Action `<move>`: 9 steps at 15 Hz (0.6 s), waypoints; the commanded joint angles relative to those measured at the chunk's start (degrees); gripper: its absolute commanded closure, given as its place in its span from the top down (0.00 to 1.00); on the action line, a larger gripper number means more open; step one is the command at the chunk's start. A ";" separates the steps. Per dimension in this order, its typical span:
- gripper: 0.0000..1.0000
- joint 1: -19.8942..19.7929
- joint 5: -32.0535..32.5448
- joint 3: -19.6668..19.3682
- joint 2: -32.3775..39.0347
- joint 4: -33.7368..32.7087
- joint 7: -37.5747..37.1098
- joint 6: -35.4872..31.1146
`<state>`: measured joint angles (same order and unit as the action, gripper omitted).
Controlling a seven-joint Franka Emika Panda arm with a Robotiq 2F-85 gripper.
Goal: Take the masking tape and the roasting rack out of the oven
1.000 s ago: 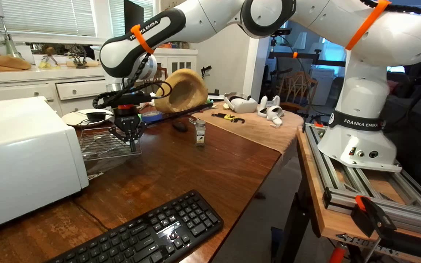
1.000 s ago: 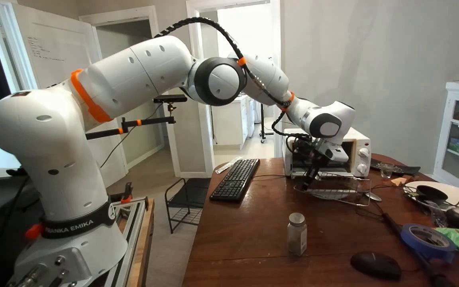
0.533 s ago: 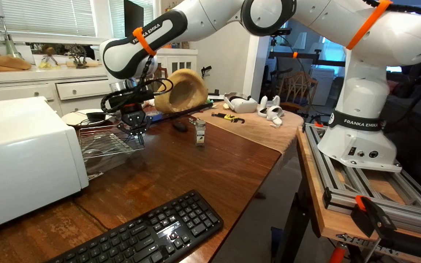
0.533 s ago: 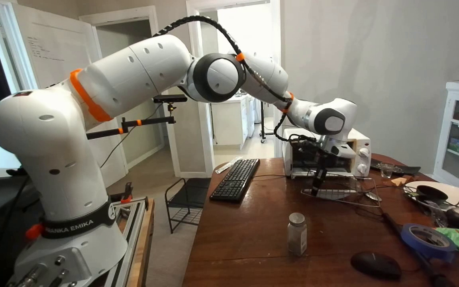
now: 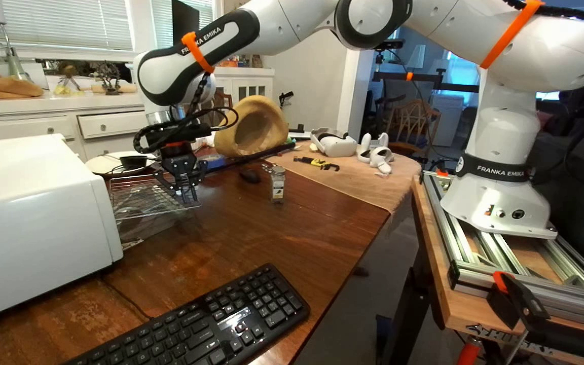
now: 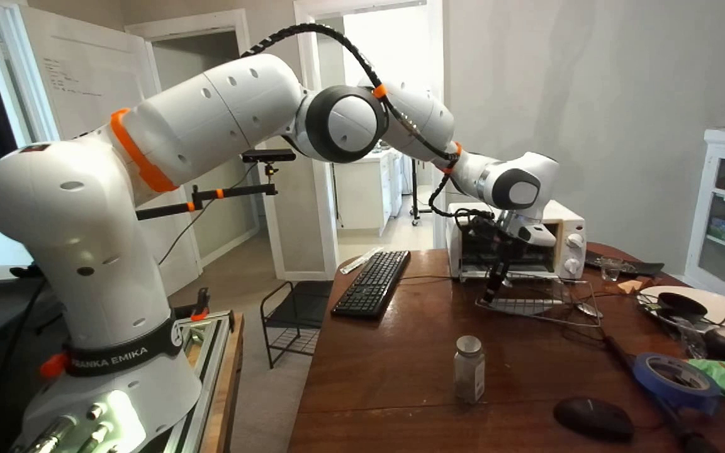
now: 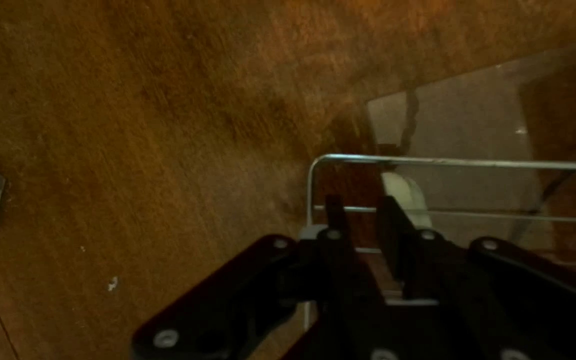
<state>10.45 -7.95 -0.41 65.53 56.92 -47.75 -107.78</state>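
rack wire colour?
Silvery grey. The rack shows best in the wrist view, though dimly lit there.

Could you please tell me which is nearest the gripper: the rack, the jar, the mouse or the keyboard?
The rack: its corner lies right by the gripper in the wrist view, while the jar, mouse and keyboard sit clearly apart.

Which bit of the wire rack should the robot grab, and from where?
I'd pinch the roasting rack by its side wire, just past the rounded corner, with the gripper coming straight down over it. That wire looks thin enough to pinch, runs across the way the gripper opens, and has tabletop showing outside and gaps inside, so both sides probably have room.
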 commanded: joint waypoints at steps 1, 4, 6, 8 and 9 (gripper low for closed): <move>0.56 -0.50 -2.16 2.62 -1.73 0.84 2.35 -3.14; 0.78 0.03 -2.53 3.18 -2.50 1.59 0.20 -8.73; 0.93 0.12 -4.13 3.06 -3.36 3.74 -3.90 -15.46; 1.00 -0.05 -6.27 3.38 -3.97 6.21 -7.17 -21.65; 1.00 -0.56 -8.14 4.18 -4.42 7.76 -7.92 -24.28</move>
<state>10.57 -12.34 2.60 63.56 58.61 -52.10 -124.64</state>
